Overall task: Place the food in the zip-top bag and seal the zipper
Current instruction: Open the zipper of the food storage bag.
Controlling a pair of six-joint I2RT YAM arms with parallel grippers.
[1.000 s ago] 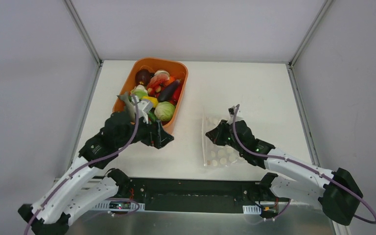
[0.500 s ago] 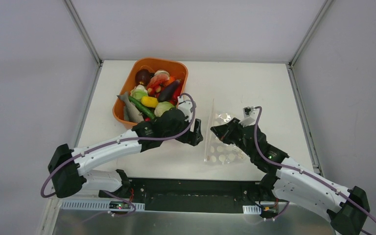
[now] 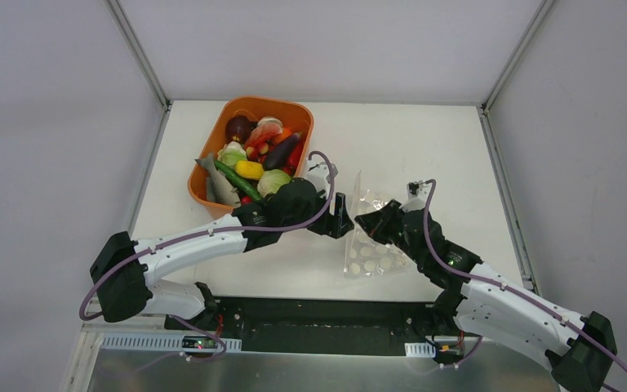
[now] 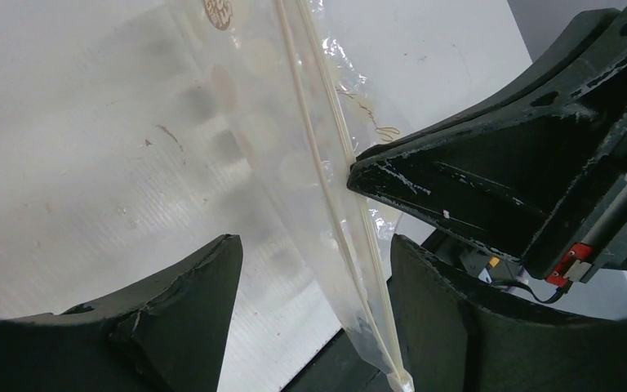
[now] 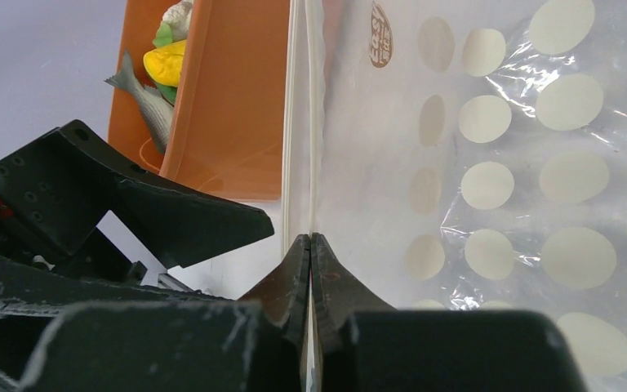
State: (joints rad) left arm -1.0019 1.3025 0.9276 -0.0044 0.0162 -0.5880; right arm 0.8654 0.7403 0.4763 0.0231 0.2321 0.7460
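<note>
The right gripper point(image 5: 310, 245) is pinched tight on the zipper point(image 5: 303, 122) of the bag point(image 3: 373, 249), on the table point(image 3: 433, 139) beside the tub point(image 3: 271, 101). The left gripper point(image 4: 314, 253) is part open, one finger on each side of the zipper. The bag's orange label point(image 5: 382, 34) seems to say "easy". The food point(image 3: 255, 155) is in the tub.

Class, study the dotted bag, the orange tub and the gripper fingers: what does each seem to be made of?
The dotted bag looks like thin clear plastic film, glossy: it crinkles and the orange tub shows through. The tub seems rigid moulded plastic, smooth. The gripper fingers look like hard black plastic, matt, with whitish scuffs at the edges.
</note>
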